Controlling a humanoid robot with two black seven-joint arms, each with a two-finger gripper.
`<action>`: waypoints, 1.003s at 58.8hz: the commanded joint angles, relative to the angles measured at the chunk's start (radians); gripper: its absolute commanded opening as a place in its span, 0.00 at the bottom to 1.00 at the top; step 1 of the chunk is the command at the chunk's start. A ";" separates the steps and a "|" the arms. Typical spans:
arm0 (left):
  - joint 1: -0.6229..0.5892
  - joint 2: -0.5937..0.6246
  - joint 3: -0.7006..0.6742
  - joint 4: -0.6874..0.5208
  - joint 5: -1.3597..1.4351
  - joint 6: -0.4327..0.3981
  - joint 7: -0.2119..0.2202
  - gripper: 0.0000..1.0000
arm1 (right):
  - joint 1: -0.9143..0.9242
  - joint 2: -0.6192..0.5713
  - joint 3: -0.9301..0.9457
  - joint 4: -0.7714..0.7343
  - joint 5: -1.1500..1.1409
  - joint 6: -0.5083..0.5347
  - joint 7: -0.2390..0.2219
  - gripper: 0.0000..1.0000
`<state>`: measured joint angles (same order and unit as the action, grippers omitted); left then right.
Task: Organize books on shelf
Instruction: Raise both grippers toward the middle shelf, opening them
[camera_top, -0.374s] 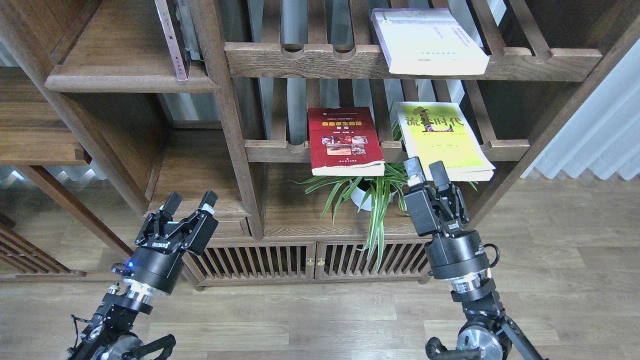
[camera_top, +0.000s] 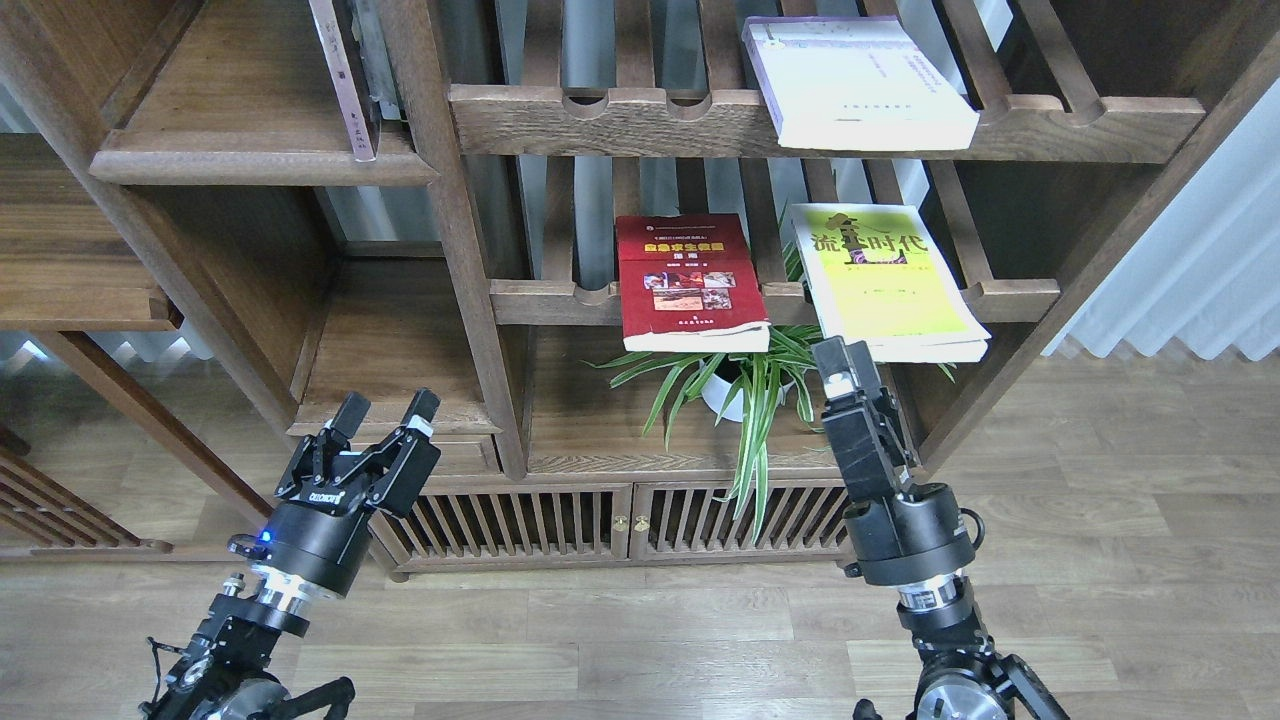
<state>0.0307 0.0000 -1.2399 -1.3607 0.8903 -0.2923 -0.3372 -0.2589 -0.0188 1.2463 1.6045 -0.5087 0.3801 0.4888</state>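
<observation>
Center frame, the red book (camera_top: 686, 282) carries a yellow title and small photos. To its right, the yellow-green and white book (camera_top: 885, 275) bears black characters. Upper right, the white book (camera_top: 850, 80) has a purple edge. Dark-brown wood forms the shelf (camera_top: 260, 150), upper left. Both claws are black.
</observation>
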 joint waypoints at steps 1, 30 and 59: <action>-0.003 0.000 0.011 0.003 -0.002 -0.005 0.007 1.00 | 0.000 0.000 -0.002 -0.001 0.050 0.000 0.000 0.99; -0.005 0.000 0.037 0.029 -0.096 -0.099 0.014 1.00 | 0.009 0.011 -0.001 -0.077 0.072 0.109 0.000 0.99; -0.003 0.000 0.042 0.031 -0.100 -0.120 0.006 1.00 | 0.004 0.019 -0.033 -0.147 0.214 0.109 0.000 0.99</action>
<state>0.0269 0.0000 -1.2015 -1.3316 0.7917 -0.3989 -0.3266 -0.2527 0.0001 1.2380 1.4852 -0.3682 0.4887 0.4887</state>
